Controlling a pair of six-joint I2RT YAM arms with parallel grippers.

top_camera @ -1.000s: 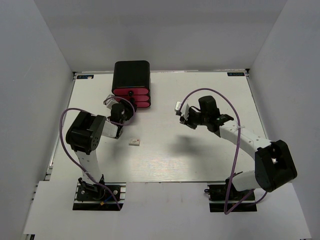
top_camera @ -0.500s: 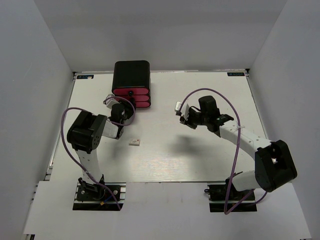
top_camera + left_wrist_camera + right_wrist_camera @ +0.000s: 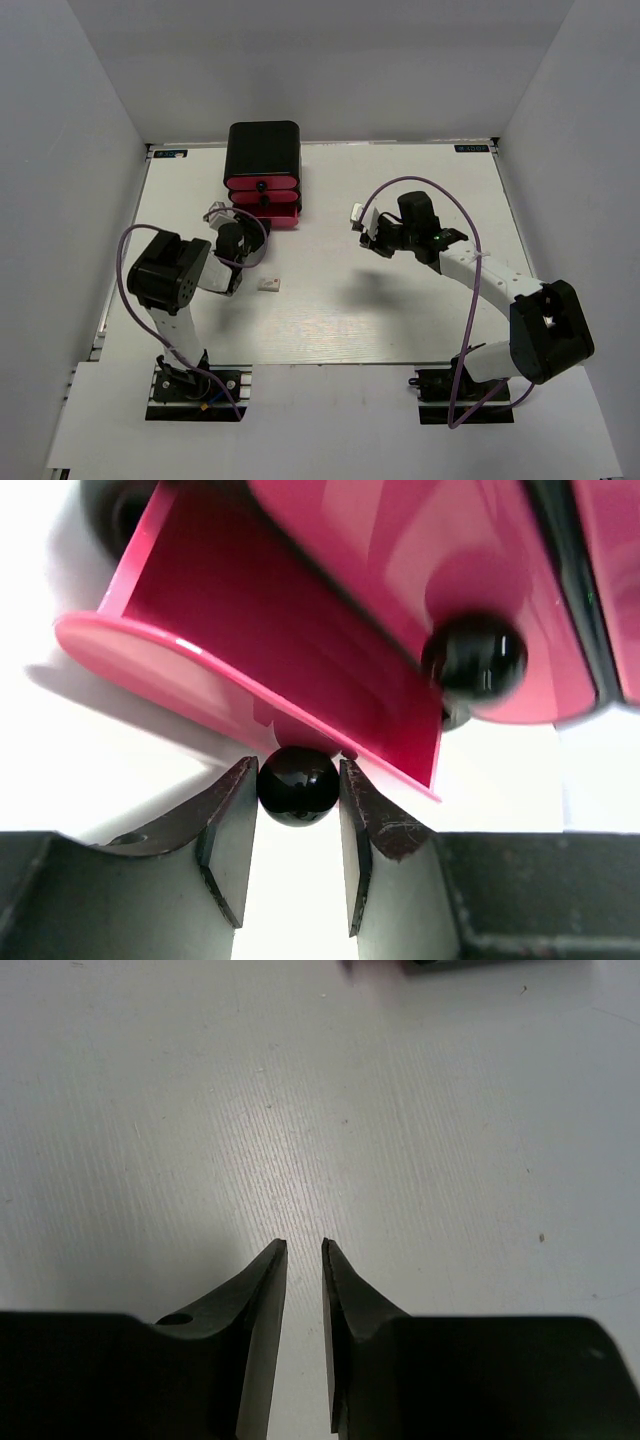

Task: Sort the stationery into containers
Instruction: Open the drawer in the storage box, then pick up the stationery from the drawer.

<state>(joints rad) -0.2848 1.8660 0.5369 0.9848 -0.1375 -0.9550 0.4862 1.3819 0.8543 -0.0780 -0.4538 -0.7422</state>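
The left gripper (image 3: pixel 297 776) clamps its dark, wedge-shaped fingers (image 3: pixel 228 830) on the round, glossy black knob (image 3: pixel 297 784) of the bottom drawer (image 3: pixel 250 630); that drawer, of shiny pink-red plastic with a curved front, stands out from the black rounded box (image 3: pixel 264 148) at the table's (image 3: pixel 400 320) far edge; the small white block (image 3: pixel 269 284) lies flat on the matt white table, nearer than the box; the right gripper (image 3: pixel 303 1246) hangs above bare, finely ribbed tabletop, its tapered fingers at a narrow slit, holding nothing.
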